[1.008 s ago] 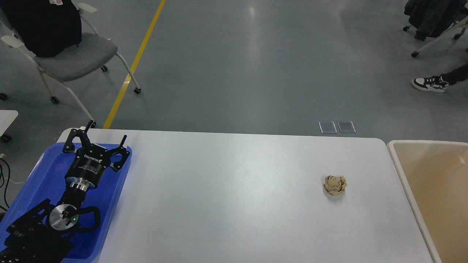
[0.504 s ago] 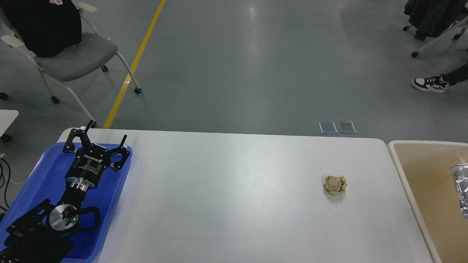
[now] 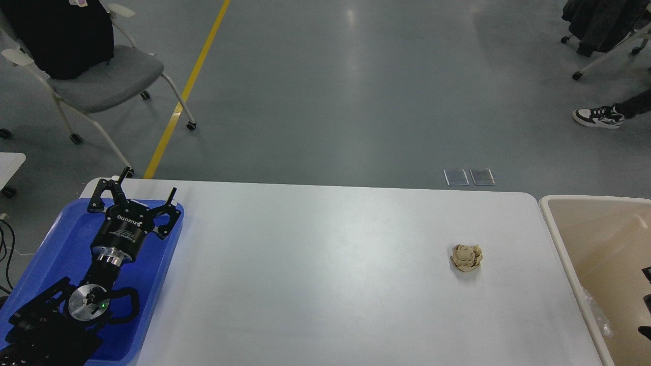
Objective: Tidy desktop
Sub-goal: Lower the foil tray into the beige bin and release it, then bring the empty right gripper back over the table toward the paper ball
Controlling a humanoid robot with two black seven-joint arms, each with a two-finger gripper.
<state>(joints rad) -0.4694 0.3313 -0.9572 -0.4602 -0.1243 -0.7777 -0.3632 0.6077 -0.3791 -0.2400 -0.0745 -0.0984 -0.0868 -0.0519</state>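
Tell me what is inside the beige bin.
The bin shows mostly bare floor, with a crinkled clear wrapper near its left wall. A dark part at the picture's right edge covers some of the inside; the rest runs out of view.

The floor (image 3: pixel 356 91) is smooth grey-green and a little shiny; a pale streak of light reflects on it near 12 o'clock. A yellow line (image 3: pixel 187 90) is painted on it and runs from the top edge down toward 10 o'clock. At 10 to 11 o'clock stands a chair (image 3: pixel 104 76) with a grey seat, white frame and small wheels, and something black (image 3: pixel 58 35) lies against its back. At 1 to 2 o'clock there is another wheeled chair (image 3: pixel 605 46), partly cut by the edge, with dark cloth on it. Just below it a black and white shoe (image 3: pixel 599 116) rests on the floor. Two small clear plates (image 3: pixel 468 176) lie flat on the floor, side by side, near 1 o'clock.
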